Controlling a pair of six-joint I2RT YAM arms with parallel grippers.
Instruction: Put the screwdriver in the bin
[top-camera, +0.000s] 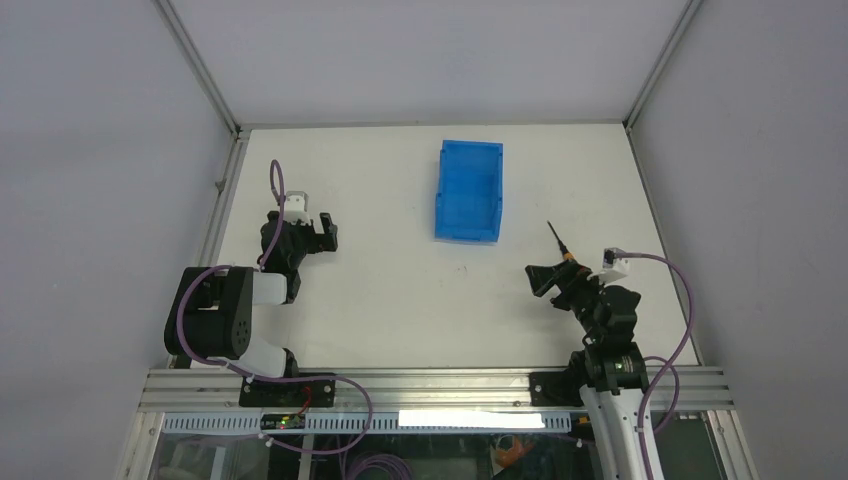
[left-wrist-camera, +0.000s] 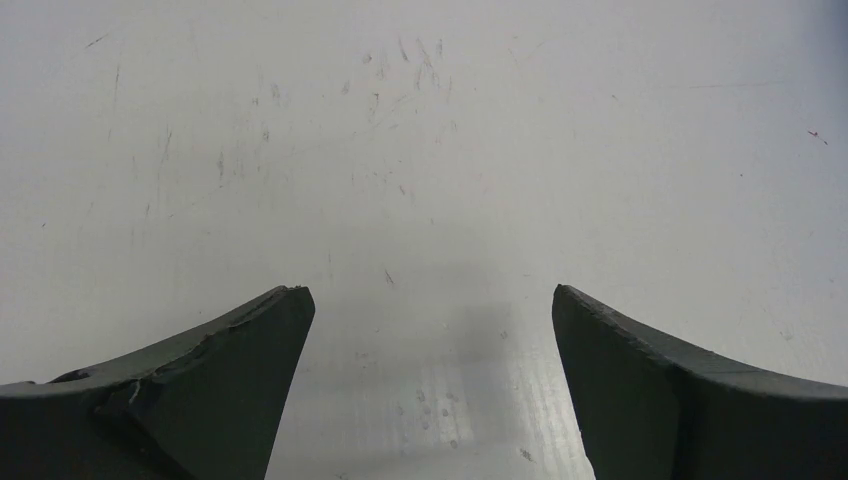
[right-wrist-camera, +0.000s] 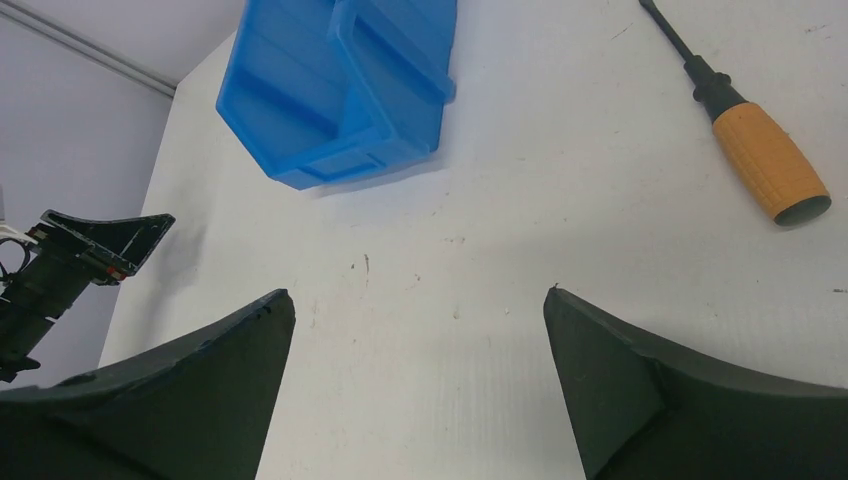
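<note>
screwdriver (right-wrist-camera: 745, 130): loose on table (top-camera: 400, 300), upper right of the right wrist view, shaft running up-left, near and to the right of right gripper (right-wrist-camera: 415, 300), jaws apart, empty; left gripper (top-camera: 322, 228) likewise apart, far off; bin (top-camera: 468, 190) top centre

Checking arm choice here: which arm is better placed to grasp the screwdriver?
Right. The screwdriver lies on the table just beyond the right arm, whose jaws stand open, and shows in its wrist view. The left arm sits across the table, its wrist view showing only bare surface.
</note>
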